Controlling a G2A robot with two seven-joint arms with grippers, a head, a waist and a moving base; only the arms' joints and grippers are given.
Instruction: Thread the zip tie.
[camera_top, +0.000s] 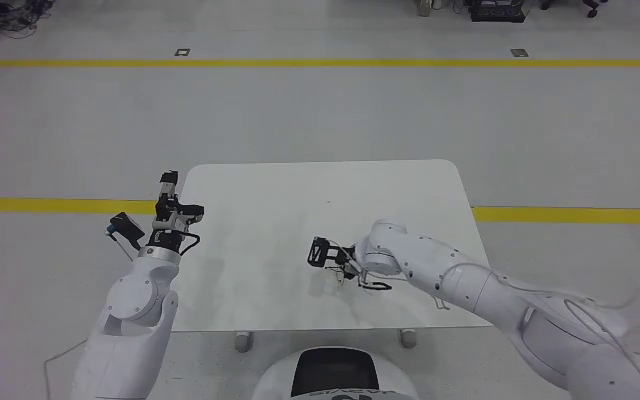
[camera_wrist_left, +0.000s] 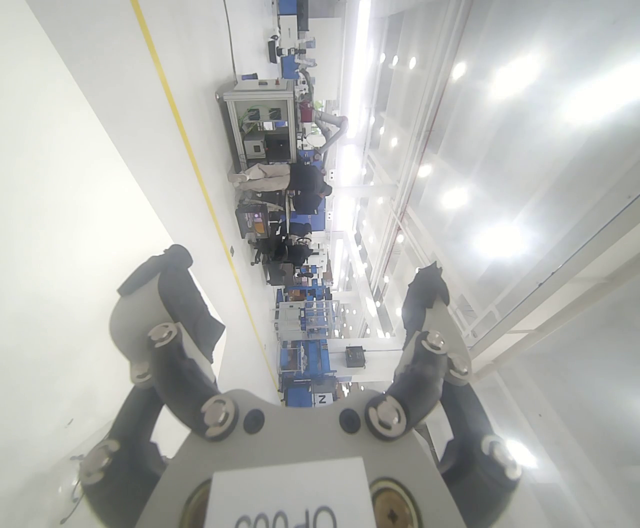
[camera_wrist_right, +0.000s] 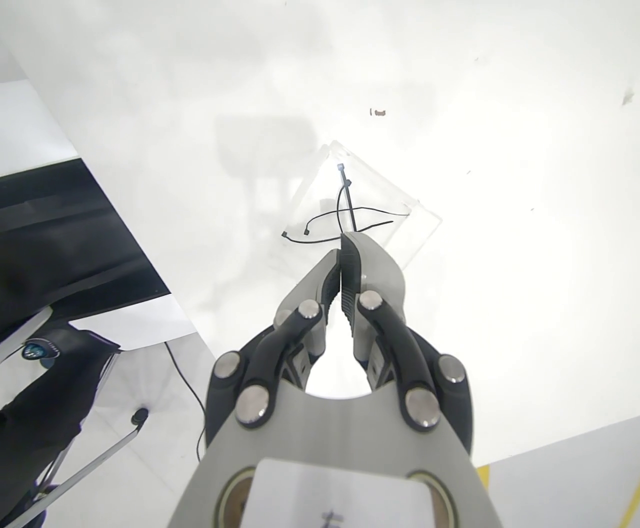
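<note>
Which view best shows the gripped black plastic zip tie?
Right wrist view: the black plastic zip tie sticks out straight from the shut right gripper. Top view leaves it too small to tell; left wrist view points elsewhere.

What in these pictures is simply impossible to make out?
- Right wrist view: the zip tie's near end, hidden between the right arm's shut jaws.
- Right wrist view: how many loose ties lie in the clear tray. They are thin and overlap, so they cannot be counted.

left arm raised, left gripper (camera_wrist_left: 300, 265) fingers spread wide; right arm bent inward, right gripper (camera_wrist_right: 342, 242) pinched on zip tie (camera_wrist_right: 350, 205)
</note>
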